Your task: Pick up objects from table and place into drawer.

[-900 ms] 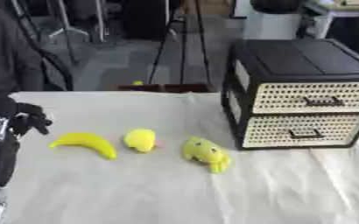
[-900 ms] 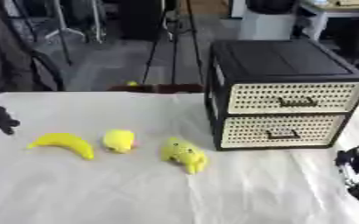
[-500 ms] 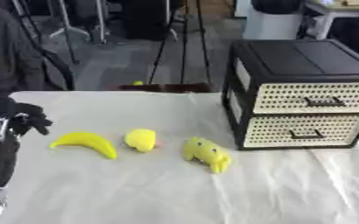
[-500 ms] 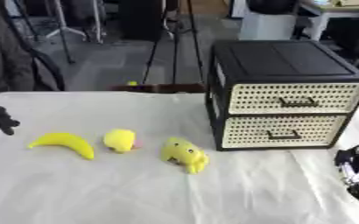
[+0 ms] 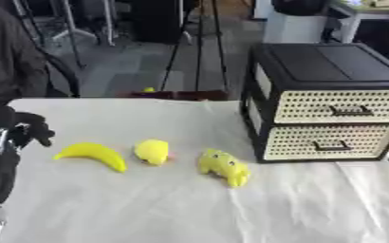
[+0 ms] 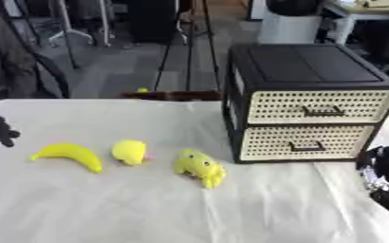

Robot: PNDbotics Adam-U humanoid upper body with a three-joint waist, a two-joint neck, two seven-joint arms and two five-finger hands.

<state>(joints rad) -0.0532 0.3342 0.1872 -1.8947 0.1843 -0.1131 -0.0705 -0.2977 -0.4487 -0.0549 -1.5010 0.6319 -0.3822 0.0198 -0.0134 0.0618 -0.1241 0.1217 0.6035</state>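
white cloth covers your table [image 5: 148, 209]. your left hand [image 5: 23, 130] sits curled and empty at its edge, right hand [image 6: 384, 173] unreadable. yellow plastic banana [image 5: 91, 154], round yellow toy [image 5: 152, 151] and yellow plush animal [image 5: 224, 166] await; black two-drawer cabinet [image 5: 327, 102] looks closed, nothing stowed.

White cloth-covered table [image 5: 148, 209] carrying three yellow items in a row: curved yellow banana [image 5: 91, 154] on the left, small round yellow toy [image 5: 152, 151] just beside it, lumpy yellow plush toy [image 5: 224, 166] further right. Black two-drawer cabinet with cream perforated fronts [image 5: 327, 102] on the right, both drawers closed. Black left hand [image 5: 23, 130] at the left edge, fingers curled, near the banana without touching it. Dark sliver at the right edge, too small to identify.
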